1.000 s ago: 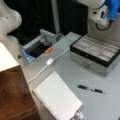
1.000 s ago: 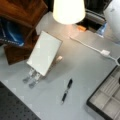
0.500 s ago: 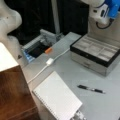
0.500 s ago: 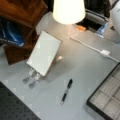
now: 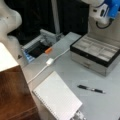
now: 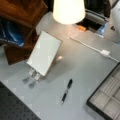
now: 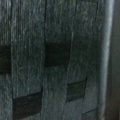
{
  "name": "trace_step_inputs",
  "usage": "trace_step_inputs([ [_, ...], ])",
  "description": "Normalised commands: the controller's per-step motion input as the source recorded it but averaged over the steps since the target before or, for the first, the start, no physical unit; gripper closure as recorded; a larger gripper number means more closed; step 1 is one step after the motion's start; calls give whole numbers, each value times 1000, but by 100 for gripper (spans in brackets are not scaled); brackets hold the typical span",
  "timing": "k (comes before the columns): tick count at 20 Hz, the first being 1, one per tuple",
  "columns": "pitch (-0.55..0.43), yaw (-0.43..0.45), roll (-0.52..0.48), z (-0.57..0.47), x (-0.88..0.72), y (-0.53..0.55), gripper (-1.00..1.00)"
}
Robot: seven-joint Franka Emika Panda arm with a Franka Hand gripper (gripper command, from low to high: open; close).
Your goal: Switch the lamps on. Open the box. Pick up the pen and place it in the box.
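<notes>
Now we see the box (image 5: 96, 51) standing open on the smooth grey table (image 5: 65, 72), its lid upright and its grey felt compartments bare. Nearer, the slim black pen (image 5: 90, 89) lies flat, well apart from the box. A lamp (image 6: 68, 10) with a cream, slant-sided shade glows in a front view. High above the box hangs the arm's white and blue end (image 5: 103, 11); the gripper itself seems out of frame, so we cannot tell its grasp.

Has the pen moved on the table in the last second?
No. In both front views the pen lies flat in the same spot, apart from the open box.
</notes>
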Motion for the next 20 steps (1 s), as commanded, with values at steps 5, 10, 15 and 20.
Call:
trace_step_inputs([
  [5, -1, -133, -115, 16, 13, 190, -100],
  [10, -43, -145, -130, -25, 71, 282, -100],
  [15, -19, -114, -86, 86, 102, 294, -100],
  [20, 34, -83, -80, 213, 85, 172, -100],
])
